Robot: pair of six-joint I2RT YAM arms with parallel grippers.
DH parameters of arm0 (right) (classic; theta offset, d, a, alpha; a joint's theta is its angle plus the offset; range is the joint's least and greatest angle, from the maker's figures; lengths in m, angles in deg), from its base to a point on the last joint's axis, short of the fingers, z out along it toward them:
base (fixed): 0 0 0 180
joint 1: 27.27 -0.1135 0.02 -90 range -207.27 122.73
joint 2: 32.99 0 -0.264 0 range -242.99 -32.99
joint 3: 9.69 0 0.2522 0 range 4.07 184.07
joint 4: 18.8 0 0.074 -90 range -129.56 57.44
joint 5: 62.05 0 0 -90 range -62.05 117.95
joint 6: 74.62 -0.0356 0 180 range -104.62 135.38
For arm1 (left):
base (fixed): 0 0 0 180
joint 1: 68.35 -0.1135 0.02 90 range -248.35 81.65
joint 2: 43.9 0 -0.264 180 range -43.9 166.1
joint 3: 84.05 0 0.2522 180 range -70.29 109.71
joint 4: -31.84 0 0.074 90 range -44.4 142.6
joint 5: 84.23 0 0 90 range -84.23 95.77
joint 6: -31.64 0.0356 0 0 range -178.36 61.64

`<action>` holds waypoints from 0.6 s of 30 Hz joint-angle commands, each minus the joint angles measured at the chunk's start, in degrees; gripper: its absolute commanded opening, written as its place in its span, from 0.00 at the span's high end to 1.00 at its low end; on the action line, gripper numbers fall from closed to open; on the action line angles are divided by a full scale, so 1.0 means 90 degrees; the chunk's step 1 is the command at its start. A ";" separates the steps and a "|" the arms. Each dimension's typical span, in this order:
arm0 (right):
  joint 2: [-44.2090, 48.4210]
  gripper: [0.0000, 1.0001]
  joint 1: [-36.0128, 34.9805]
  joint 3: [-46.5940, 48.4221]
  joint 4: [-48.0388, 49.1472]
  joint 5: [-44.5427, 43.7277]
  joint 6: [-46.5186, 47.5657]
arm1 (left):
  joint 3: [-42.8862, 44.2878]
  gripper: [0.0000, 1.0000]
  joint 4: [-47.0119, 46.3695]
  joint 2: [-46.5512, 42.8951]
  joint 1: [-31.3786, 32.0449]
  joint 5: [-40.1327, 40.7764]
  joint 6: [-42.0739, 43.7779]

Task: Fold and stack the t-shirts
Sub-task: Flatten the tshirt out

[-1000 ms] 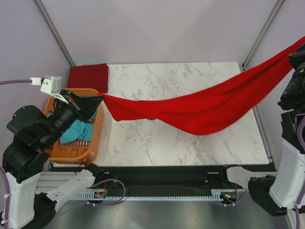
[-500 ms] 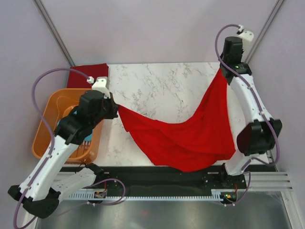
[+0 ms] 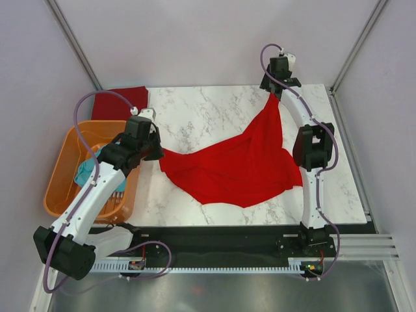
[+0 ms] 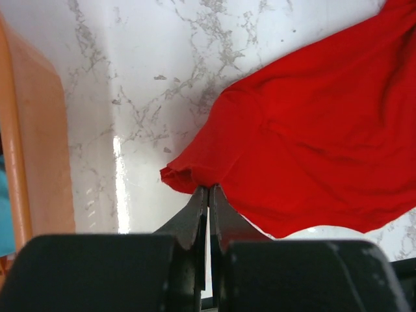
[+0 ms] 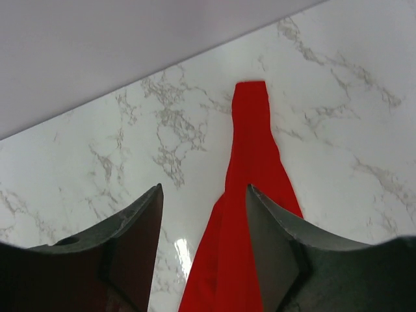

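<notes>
It was a lab test cell: plain pale lilac walls (image 3: pixel 208 39), a marble-patterned worktop (image 3: pixel 208 107), and arms bolted to a metal rail (image 3: pixel 214 263).

Mid-frame, the bright red t-shirt (image 3: pixel 234 172) is plain all over. At upper left lies a darker maroon t-shirt (image 3: pixel 120 103); a teal t-shirt (image 3: pixel 84 172) shows inside the orange basket (image 3: pixel 57 188). The table (image 3: pixel 208 107) is white marble with grey veining. Walls (image 3: pixel 208 39) are pale lilac.

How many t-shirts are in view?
3: bright red shirt spread on the table, maroon shirt folded at its far-left corner, teal shirt in the basket, which may hide more.
</notes>
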 commanded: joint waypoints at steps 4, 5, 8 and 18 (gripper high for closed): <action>0.2152 0.40 0.0228 -0.1210 -0.2023 -0.0265 -0.1761 | -0.0081 0.98 -0.0540 -0.0103 -0.0115 -0.1061 -0.0202; 0.2735 0.42 0.0228 -0.1661 -0.2200 -0.0226 -0.1959 | -0.0111 0.98 -0.0569 -0.0103 -0.0125 -0.1129 -0.0221; 0.3955 0.47 0.0364 -0.3780 -0.2338 0.0417 -0.2642 | -0.0160 0.98 -0.0677 -0.0142 -0.0154 -0.1519 -0.0251; 0.6216 0.62 0.0590 -0.7776 -0.2360 0.1150 -0.3766 | -0.0325 0.98 -0.0794 -0.0425 -0.0184 -0.2008 -0.0182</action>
